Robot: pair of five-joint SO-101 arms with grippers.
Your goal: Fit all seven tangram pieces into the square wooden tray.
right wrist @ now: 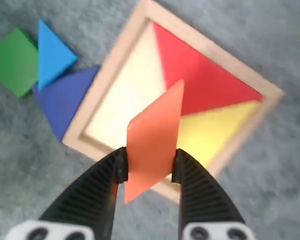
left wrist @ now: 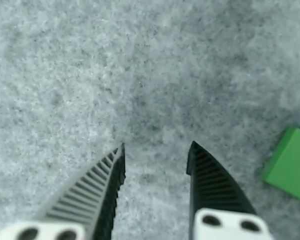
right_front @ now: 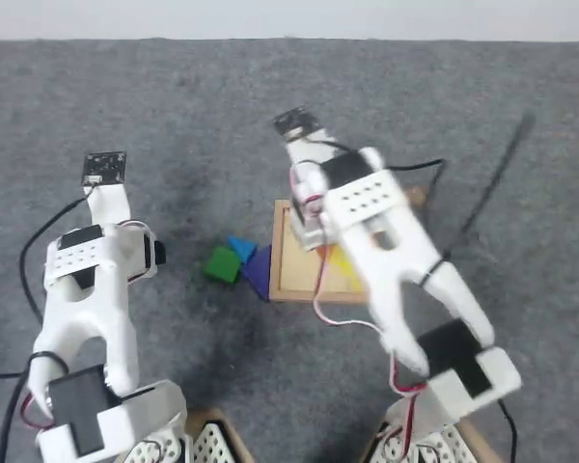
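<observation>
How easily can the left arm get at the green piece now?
Probably yes: the left claw is open and empty above bare carpet, and the green piece lies close by with nothing between.

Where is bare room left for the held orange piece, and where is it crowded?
Free: the tray floor between its rim, the red triangle and the yellow triangle, under the orange piece in the right gripper; also grey mat around the left gripper. Crowded: outside the rim, where purple triangle, blue triangle and green square cluster.

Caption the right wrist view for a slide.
Right claw grips orange piece over wooden tray; red triangle and yellow triangle inside.
</observation>
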